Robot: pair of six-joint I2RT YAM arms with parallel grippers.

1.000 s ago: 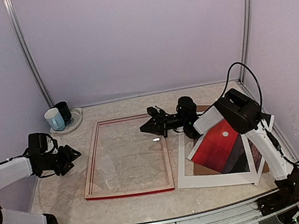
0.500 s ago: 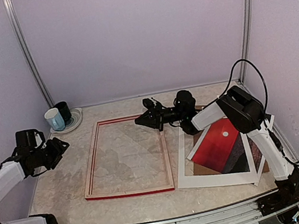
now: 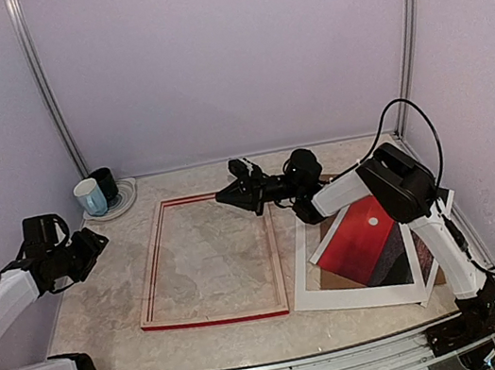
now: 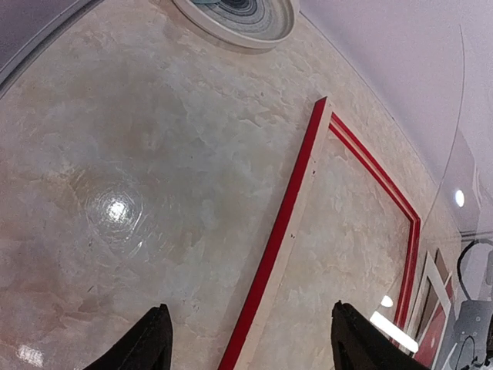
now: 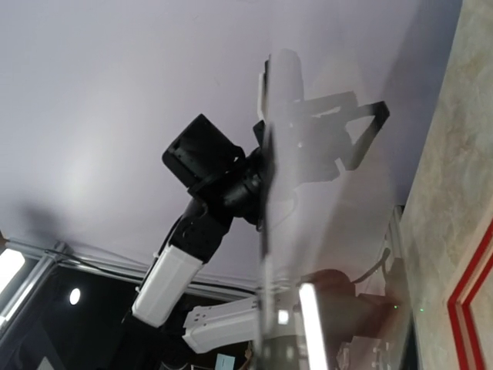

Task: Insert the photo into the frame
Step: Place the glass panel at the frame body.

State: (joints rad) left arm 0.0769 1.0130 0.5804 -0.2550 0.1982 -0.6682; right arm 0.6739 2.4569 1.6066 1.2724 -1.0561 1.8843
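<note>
Inside lilac walls, on a pale marbled table (image 3: pixel 97 312), we see the frame (image 3: pixel 214 319) lying flat between the two sets of jaws, its far right corner just under the right gripper (image 3: pixel 226 194) and its left rail just right of the left gripper (image 3: pixel 97 242). The photo (image 3: pixel 359 247) lies outside it, right of the right jaws, on a brown board (image 3: pixel 333 280) over a white mat (image 3: pixel 344 298). We find the right jaws pinched tight on a clear pane (image 5: pixel 266 231), the left jaws spread wide around nothing

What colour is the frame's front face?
Red on the frame, with a pale wood back; clearest in the left wrist view.
</note>
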